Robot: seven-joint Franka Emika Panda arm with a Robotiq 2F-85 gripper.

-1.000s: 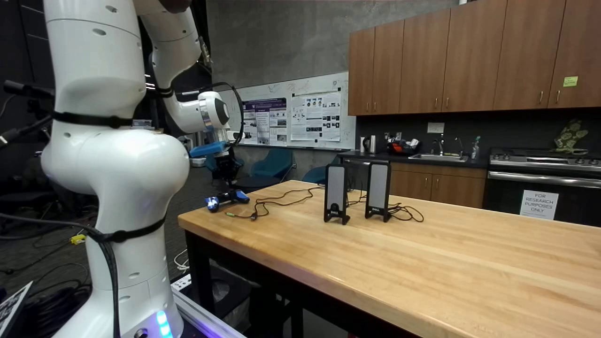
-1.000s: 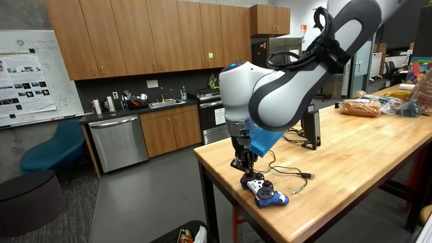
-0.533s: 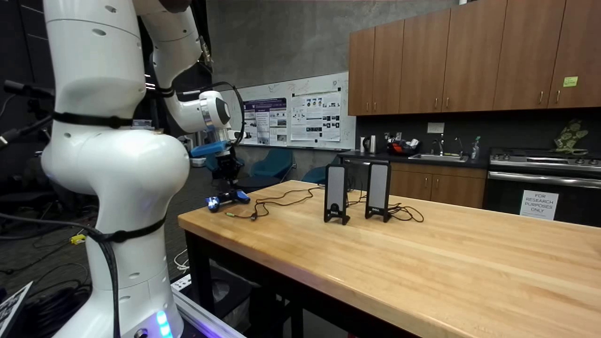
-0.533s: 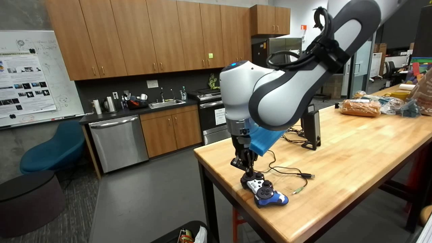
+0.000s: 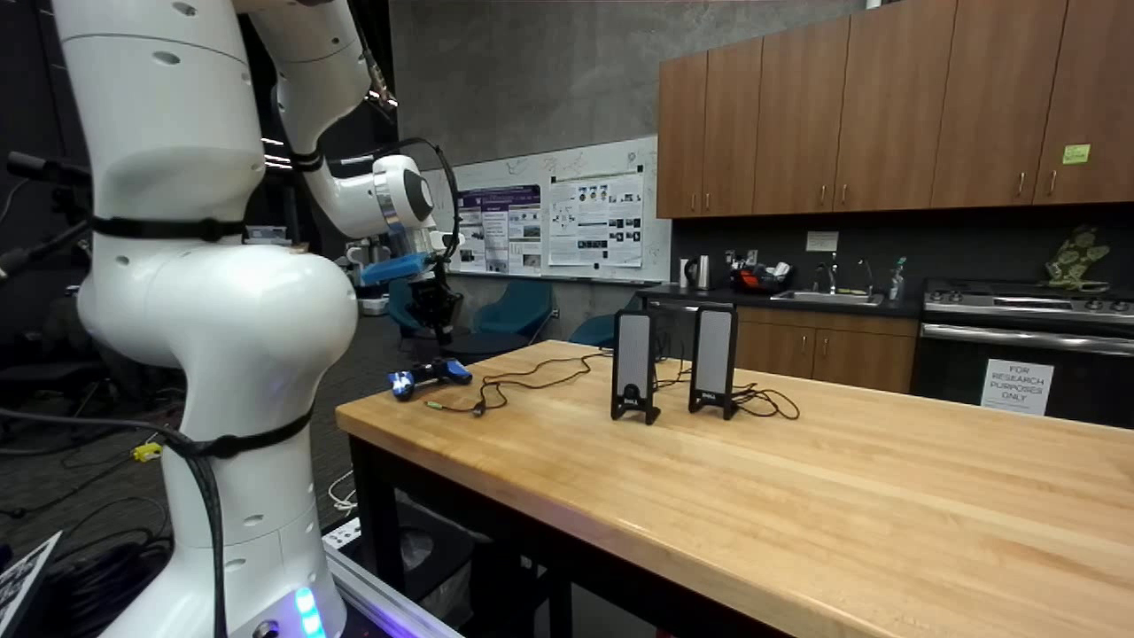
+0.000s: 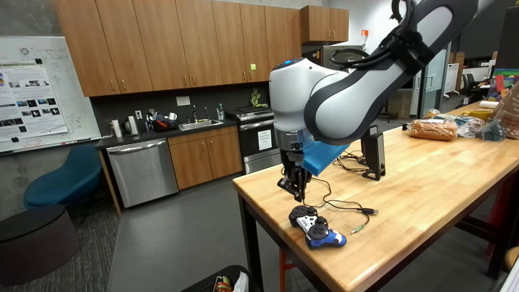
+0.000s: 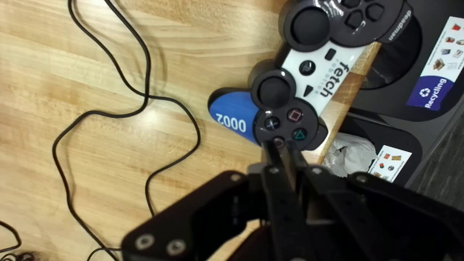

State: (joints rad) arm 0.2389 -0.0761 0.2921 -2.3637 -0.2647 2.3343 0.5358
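Just above the Fetch game controller (image 6: 312,226), the gripper (image 6: 299,198) holds nothing.
Its jaws stand slightly apart; the controller lies on the wooden table (image 6: 413,190), near the edge.

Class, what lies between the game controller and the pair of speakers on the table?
Black cables lie in curves on the tabletop between the game controller and the speakers; both exterior views show this.
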